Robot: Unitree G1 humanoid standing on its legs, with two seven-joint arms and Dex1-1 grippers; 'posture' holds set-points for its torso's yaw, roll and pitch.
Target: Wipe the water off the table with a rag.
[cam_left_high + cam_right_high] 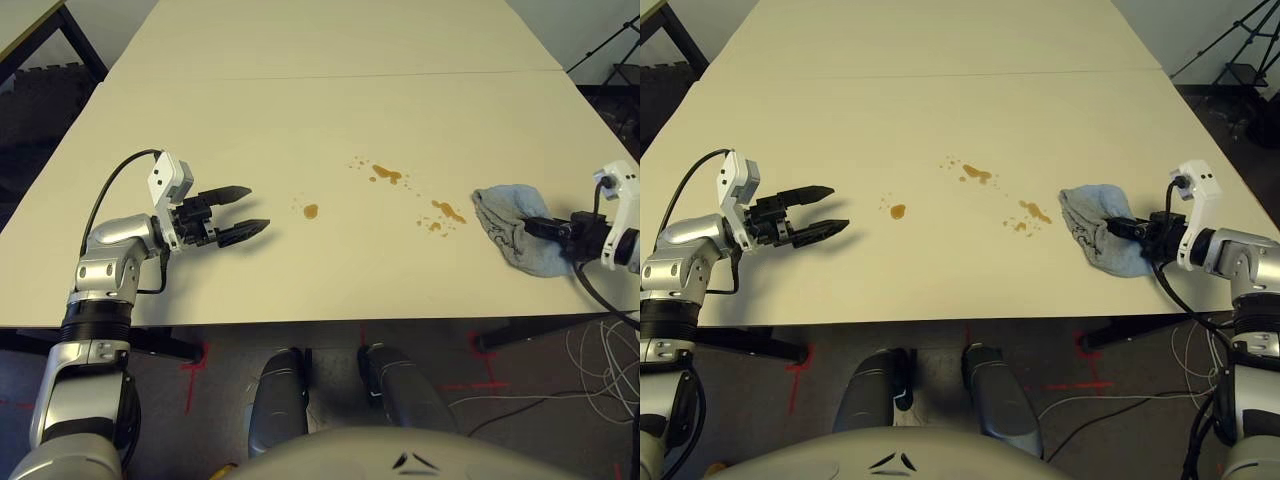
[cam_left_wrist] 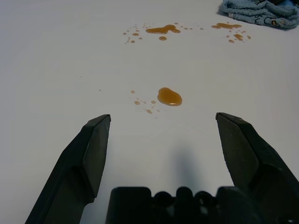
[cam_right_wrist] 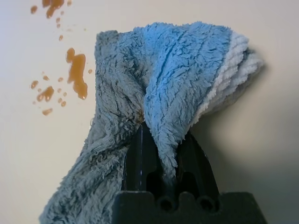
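Observation:
The blue-grey rag [image 1: 512, 232] lies bunched on the cream table [image 1: 320, 120] at the right. My right gripper [image 1: 535, 226] is shut on the rag [image 3: 163, 93], pinching a fold of it between its fingers [image 3: 140, 158]. Amber water drops sit in clusters: one splotch [image 1: 310, 211] left of centre, one [image 1: 386, 174] in the middle, one [image 1: 446, 212] just left of the rag. My left gripper [image 1: 256, 209] hovers open at the left, pointing toward the nearest splotch [image 2: 169, 96], with nothing between its fingers.
A seam [image 1: 330, 72] crosses the table at the back. The table's front edge [image 1: 300, 322] runs just below both arms. Cables [image 1: 600, 350] lie on the floor at the right, and a dark stand [image 1: 1230, 50] is at the far right.

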